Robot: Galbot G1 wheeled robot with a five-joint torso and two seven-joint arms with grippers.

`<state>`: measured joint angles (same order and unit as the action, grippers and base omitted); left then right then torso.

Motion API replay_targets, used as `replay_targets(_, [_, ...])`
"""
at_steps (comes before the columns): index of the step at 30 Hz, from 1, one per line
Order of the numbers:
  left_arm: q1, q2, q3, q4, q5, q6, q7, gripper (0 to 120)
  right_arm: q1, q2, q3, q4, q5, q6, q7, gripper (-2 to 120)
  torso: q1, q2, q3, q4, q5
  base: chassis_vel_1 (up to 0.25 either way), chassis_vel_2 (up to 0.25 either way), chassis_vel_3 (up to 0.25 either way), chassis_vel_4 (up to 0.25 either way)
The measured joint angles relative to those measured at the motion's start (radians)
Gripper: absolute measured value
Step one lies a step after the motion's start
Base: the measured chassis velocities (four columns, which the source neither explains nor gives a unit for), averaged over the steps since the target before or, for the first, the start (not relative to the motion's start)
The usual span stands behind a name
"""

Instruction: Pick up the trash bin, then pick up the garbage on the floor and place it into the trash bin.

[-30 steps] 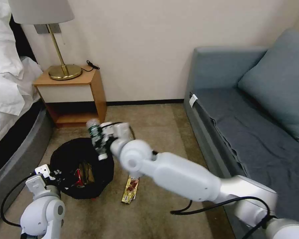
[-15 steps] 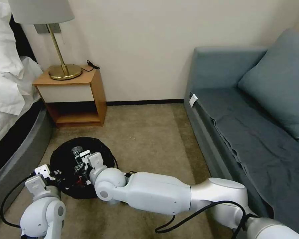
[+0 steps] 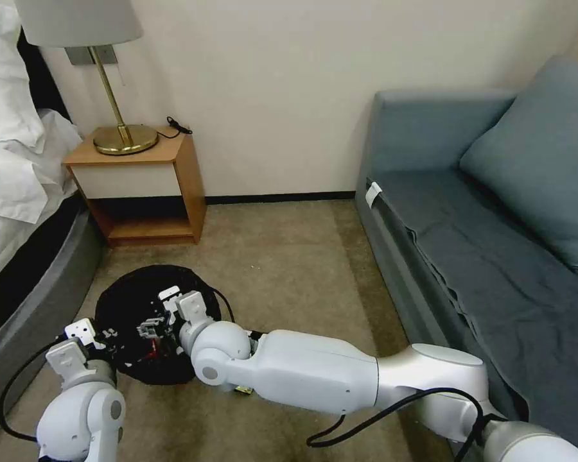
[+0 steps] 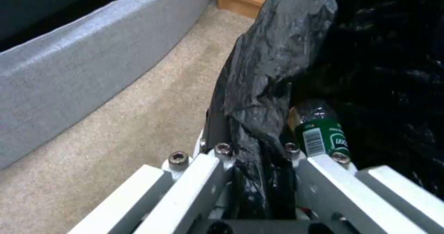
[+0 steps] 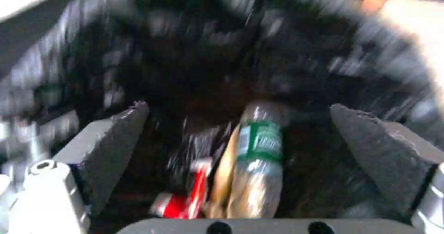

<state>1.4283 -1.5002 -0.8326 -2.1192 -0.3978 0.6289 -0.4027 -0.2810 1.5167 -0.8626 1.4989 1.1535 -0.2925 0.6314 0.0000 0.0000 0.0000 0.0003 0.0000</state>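
Lower left of your head view: black-lined trash bin holds the green-labelled bottle and red packet; right end effector gapes empty above, left end effector pinches the rim.

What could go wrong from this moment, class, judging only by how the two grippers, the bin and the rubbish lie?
1. The left gripper pinches the trash bin by its thin black bag at the rim; the liner might tear or slip.
2. The open right gripper sits low inside the bin above the bottle; lifting out, it may catch the liner and tip the bin.
3. A snack wrapper on the carpet lies mostly hidden under the right arm and could be overlooked.
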Motion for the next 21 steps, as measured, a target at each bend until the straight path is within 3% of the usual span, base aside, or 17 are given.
replay_targets(5, [-0.005, 0.001, -0.002, 0.003, -0.006, -0.003, 0.002, 3, 0.033, -0.073, 0.126, 0.033, -0.097, 0.007, -0.027, 100, 0.000, 0.000, 0.000, -0.0004, 0.0001, 0.000, 0.000, 0.000, 0.000])
replay_targets(12, [-0.008, 0.004, -0.009, 0.007, -0.015, -0.006, 0.004, 3, 0.032, -0.151, 0.246, 0.014, -0.121, -0.003, -0.025, 100, 0.000, 0.000, 0.000, -0.0004, 0.0003, 0.000, 0.000, 0.000, 0.000])
replay_targets(14, [-0.008, 0.012, -0.018, 0.005, -0.022, -0.006, 0.004, 3, 0.025, -0.203, 0.256, -0.058, -0.118, -0.015, -0.021, 100, 0.000, 0.000, 0.000, -0.0005, 0.0003, 0.000, 0.000, 0.000, 0.000])
replay_targets(21, [-0.005, 0.018, -0.025, 0.004, -0.029, -0.006, 0.004, 3, 0.001, -0.209, 0.208, -0.215, -0.078, -0.041, -0.021, 100, 0.000, 0.000, 0.000, -0.0004, 0.0002, 0.000, 0.000, 0.000, 0.000])
